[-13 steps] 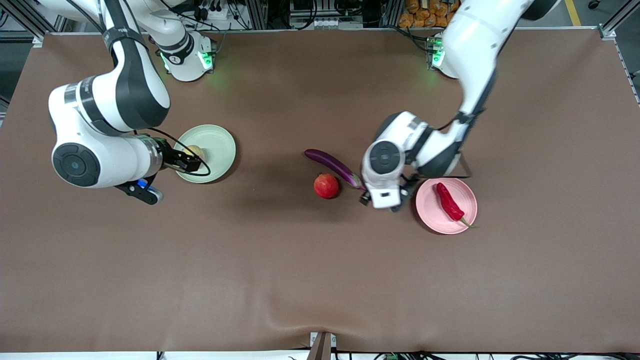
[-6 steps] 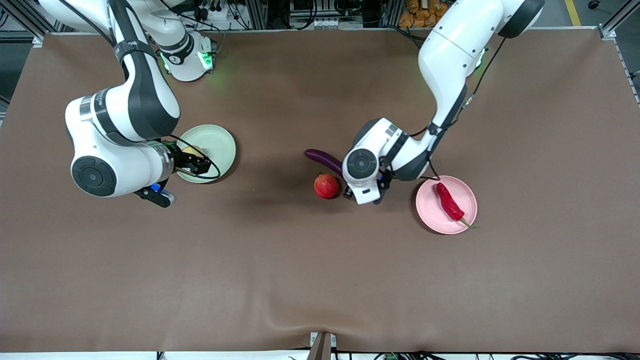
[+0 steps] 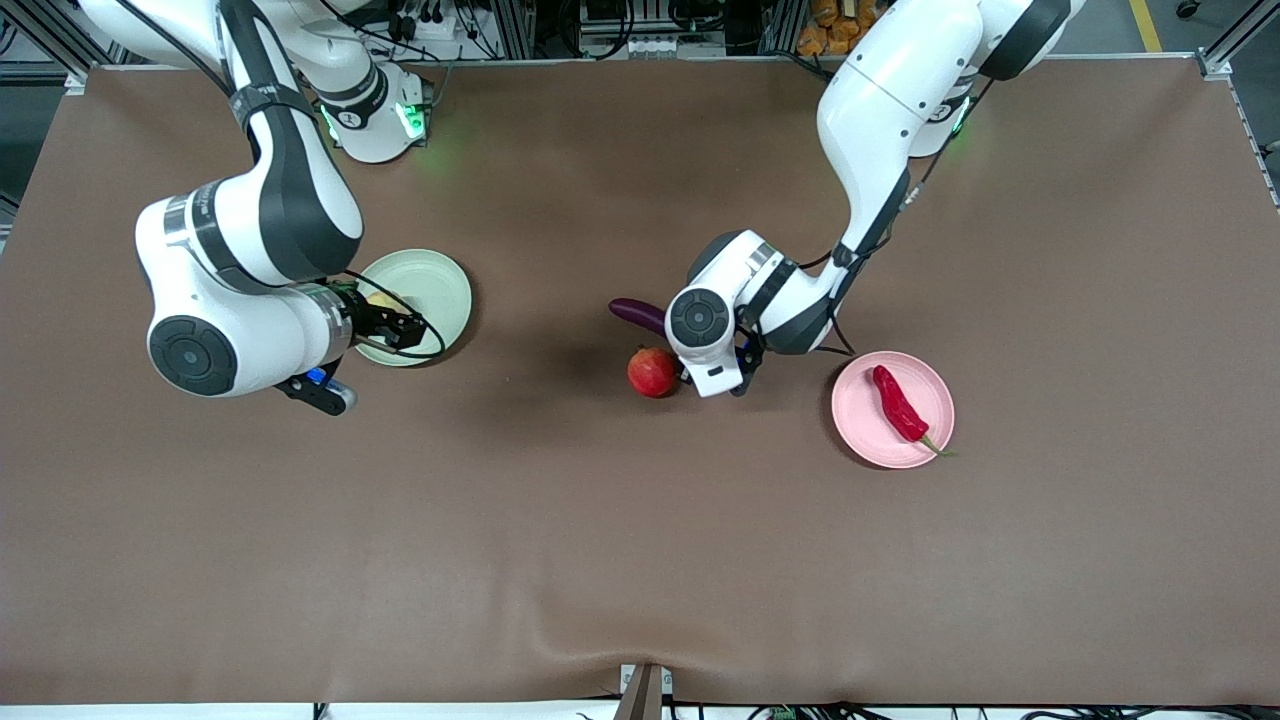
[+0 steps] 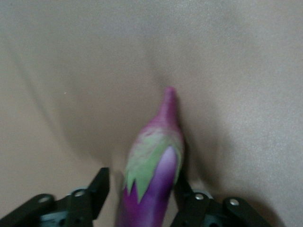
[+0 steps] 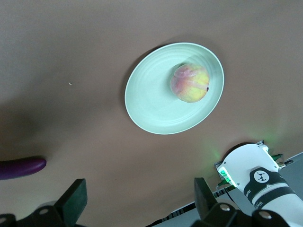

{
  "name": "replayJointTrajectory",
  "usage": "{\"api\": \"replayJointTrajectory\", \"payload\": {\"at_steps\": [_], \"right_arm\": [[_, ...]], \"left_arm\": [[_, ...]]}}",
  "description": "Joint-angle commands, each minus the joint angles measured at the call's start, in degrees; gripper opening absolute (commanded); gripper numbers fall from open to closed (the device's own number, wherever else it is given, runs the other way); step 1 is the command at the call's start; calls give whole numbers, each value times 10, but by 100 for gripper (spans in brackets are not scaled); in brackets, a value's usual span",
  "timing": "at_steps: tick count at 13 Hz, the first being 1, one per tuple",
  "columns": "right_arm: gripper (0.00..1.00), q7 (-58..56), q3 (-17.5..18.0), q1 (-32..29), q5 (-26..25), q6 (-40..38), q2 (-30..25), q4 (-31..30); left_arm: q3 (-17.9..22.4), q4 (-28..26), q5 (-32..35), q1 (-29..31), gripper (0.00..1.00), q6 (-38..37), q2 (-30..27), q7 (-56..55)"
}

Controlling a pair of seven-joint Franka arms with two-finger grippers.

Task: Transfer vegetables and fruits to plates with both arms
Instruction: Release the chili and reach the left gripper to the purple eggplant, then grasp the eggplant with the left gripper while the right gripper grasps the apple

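The purple eggplant (image 3: 635, 311) lies mid-table, mostly hidden under my left wrist. My left gripper (image 3: 715, 372) is down over its green-capped stem end (image 4: 158, 161). The fingers (image 4: 100, 182) straddle it closely: one touches it, the other stands a little off. The red pomegranate (image 3: 652, 372) sits right beside that hand. A red chili (image 3: 898, 405) lies on the pink plate (image 3: 865, 415). The peach (image 5: 190, 83) rests on the green plate (image 3: 435, 285). My right gripper (image 3: 395, 328) hangs open and empty over that plate's rim.
The brown table cloth (image 3: 640, 560) is bare nearer the front camera. The right arm's base (image 5: 258, 182) shows in the right wrist view, as does the eggplant's tip (image 5: 21, 168).
My left hand has moved from beside the pink plate to the eggplant's stem end, and its fingers have drawn in around it. The right arm has shifted slightly over the green plate.
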Motion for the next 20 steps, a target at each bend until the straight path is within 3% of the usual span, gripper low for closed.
{"api": "replayJointTrajectory", "payload": {"at_steps": [1,3,6,11,13,16,20], "right_arm": [[100,13,0,5,7,-7,9,14],[100,59,0,23,43,2,15,13],[100,172,0,67,107,79,30,10],[100,306,0,162,155,338,120,12],[100,339,0,191,161,431,155,12],[100,412,0,234,159,539,193,13],[100,420,0,253,157,577,220,12]], "left_arm": [[6,4,0,-5,0,-9,2,-10],[6,9,16,3,0,-34,-14,1],[0,12,23,8,0,-147,-47,80],[5,27,15,49,0,-307,-126,304],[14,52,42,90,0,-314,-122,376],[21,81,138,116,0,-313,-85,460],[25,91,187,187,0,-252,-75,542]]}}
